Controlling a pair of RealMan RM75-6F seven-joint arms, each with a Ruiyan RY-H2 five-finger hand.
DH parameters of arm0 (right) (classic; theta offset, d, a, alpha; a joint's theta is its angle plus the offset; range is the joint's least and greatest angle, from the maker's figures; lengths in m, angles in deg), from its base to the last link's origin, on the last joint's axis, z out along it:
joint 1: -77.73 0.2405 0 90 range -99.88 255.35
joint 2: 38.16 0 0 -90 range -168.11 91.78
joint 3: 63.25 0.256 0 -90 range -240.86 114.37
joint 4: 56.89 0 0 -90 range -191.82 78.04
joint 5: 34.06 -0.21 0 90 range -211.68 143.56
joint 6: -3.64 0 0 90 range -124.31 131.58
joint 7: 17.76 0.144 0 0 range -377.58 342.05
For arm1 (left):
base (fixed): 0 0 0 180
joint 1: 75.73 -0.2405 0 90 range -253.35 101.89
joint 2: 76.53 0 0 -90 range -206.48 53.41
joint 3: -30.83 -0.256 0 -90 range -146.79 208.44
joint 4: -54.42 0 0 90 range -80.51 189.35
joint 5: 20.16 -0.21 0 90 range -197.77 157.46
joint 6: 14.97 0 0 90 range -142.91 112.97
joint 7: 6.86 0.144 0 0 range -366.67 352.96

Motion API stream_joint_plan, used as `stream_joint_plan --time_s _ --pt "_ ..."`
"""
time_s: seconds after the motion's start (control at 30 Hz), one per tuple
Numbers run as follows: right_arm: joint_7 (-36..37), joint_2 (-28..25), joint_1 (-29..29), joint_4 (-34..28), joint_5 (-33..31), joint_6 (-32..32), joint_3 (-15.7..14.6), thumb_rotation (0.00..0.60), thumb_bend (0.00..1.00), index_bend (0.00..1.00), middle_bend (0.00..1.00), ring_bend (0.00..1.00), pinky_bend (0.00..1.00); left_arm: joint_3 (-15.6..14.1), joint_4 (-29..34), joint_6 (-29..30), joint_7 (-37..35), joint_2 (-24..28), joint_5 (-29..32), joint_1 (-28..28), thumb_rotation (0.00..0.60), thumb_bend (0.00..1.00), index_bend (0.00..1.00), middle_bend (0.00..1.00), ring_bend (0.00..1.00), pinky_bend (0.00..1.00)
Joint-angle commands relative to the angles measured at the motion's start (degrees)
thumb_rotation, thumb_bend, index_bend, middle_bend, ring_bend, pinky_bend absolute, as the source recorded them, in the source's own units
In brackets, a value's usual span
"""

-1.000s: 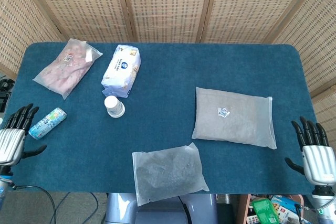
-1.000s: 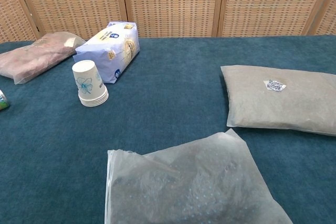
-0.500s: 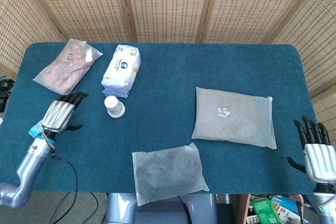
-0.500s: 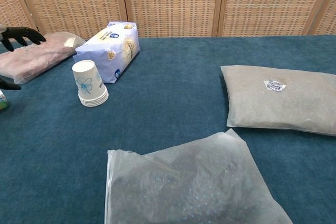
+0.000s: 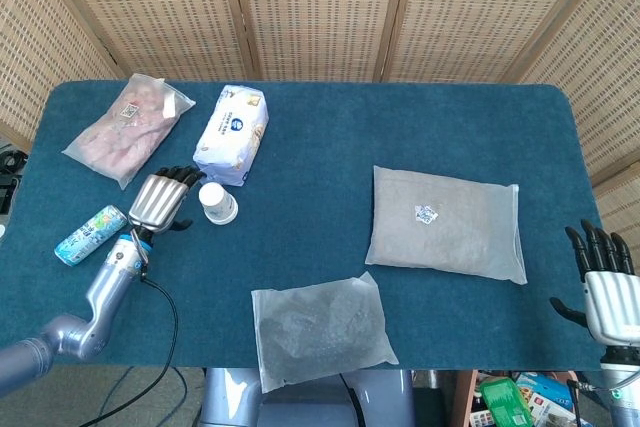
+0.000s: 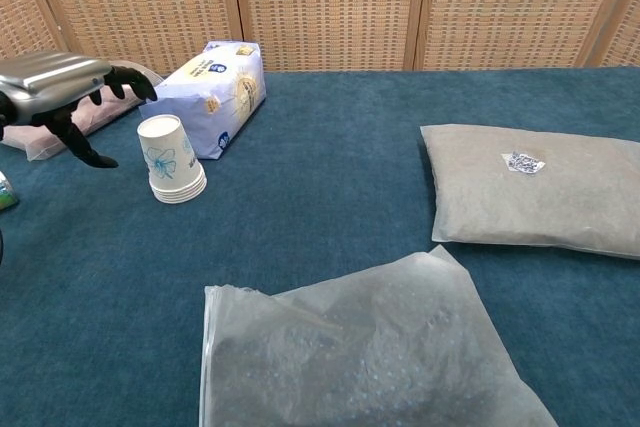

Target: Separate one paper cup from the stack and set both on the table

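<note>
the left robot hand [image 6: 62,97] is arriving just beside the paper cup stack [image 6: 172,160], fingers spread and empty; the grasp is now coming. the right robot hand [image 5: 608,292] is waiting, fingers apart, holding nothing, off the table [image 5: 320,147].

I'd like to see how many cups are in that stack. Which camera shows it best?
The chest view: the stack stands side-on, upside down, with its nested rims and flower print visible. The head view looks down at a slant, so the stack shows its top and only some of its side, beside the left hand.

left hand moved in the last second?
Yes. The left hand has gone from the table's left edge, beside the can, rightward to just left of the cup stack, not touching it.
</note>
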Motion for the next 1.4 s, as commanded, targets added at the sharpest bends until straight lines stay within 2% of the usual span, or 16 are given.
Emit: stream_joint_plan --time_s 0.03,0.27,0.7,1.07,1.3,1.4 --pt "0.1 0.0 0.1 0.1 -0.1 -0.2 0.0 0.600 0.00 0.00 0.00 0.00 0.00 0.1 -1.3 -0.7 0.7 -1.5 1.3 1.0 0.600 0.18 0.24 0.24 0.25 0.32" --pt "0.5 0.0 0.3 0.3 -0.5 -0.6 0.2 0.600 0.00 0.00 0.00 0.00 0.00 0.1 -3.9 0.1 1.7 -4.4 2.4 2.2 0.600 0.18 0.29 0.29 0.32 0.37" --pt "1.4 0.0 0.5 0.8 -1.1 -1.2 0.3 0.600 0.00 0.00 0.00 0.00 0.00 0.8 -8.3 2.0 2.1 -8.9 3.2 4.2 0.600 0.18 0.34 0.33 0.36 0.42" --pt "2.3 -0.3 0.5 1.0 -1.4 -1.2 0.5 0.600 0.00 0.00 0.00 0.00 0.00 0.8 -10.6 3.7 2.0 -11.6 3.8 4.8 0.600 0.19 0.46 0.46 0.46 0.51" --pt "2.4 -0.4 0.5 1.0 -1.3 -1.2 0.4 0.600 0.00 0.00 0.00 0.00 0.00 1.9 -6.4 5.8 -0.4 -9.2 4.1 3.9 0.600 0.20 0.47 0.46 0.47 0.52" --pt "2.3 -0.3 0.5 1.0 -1.3 -1.4 0.3 0.600 0.00 0.00 0.00 0.00 0.00 4.3 1.4 7.0 -7.9 -5.0 5.3 1.9 0.600 0.20 0.47 0.46 0.47 0.52"
